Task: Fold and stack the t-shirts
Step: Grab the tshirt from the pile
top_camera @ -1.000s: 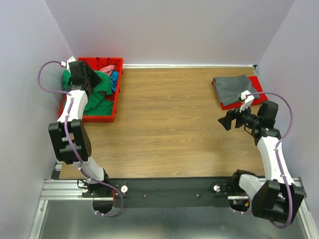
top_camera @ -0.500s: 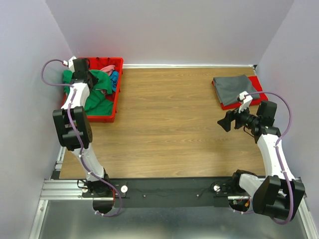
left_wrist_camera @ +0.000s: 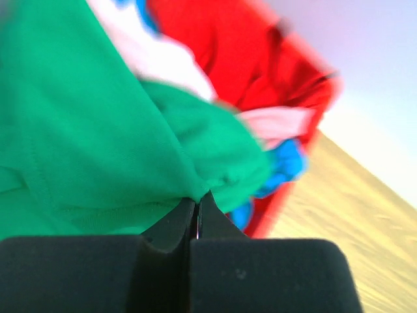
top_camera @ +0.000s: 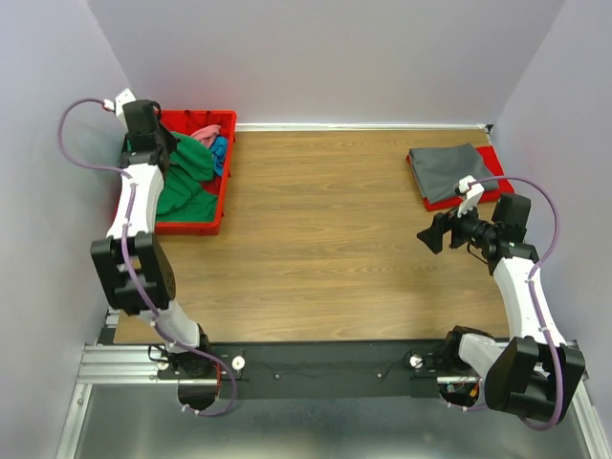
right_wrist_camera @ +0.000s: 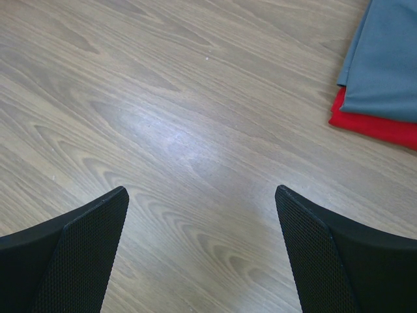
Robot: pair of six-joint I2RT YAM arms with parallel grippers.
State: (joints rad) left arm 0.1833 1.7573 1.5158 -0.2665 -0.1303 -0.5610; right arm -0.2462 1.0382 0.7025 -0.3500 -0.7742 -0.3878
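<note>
The bright green t-shirt (top_camera: pixel 188 188) lies bunched in the red bin (top_camera: pixel 191 228) at the far left, with a pink t-shirt (top_camera: pixel 204 132) and a blue t-shirt (top_camera: pixel 220 153) behind it. My left gripper (left_wrist_camera: pixel 197 201) is shut on a fold of the green t-shirt (left_wrist_camera: pixel 98 130), and the cloth rises to the pinch. The pink t-shirt (left_wrist_camera: pixel 273 120) and the blue one (left_wrist_camera: pixel 287 163) show beyond it. A folded dark grey t-shirt (top_camera: pixel 448 170) rests on a red folded cloth (top_camera: pixel 490 189) at the far right. My right gripper (right_wrist_camera: pixel 202 215) hangs open over bare wood near that stack.
The bin sits against the left wall and the back wall (top_camera: pixel 335 57) is close behind it. Wooden tabletop (top_camera: pixel 325 229) spreads between the bin and the grey stack. The grey t-shirt (right_wrist_camera: pixel 384 65) and the red cloth (right_wrist_camera: pixel 378 127) lie at the upper right in the right wrist view.
My left gripper has closed on the green t-shirt and drawn back toward the bin's far left corner. The right arm has barely moved.
</note>
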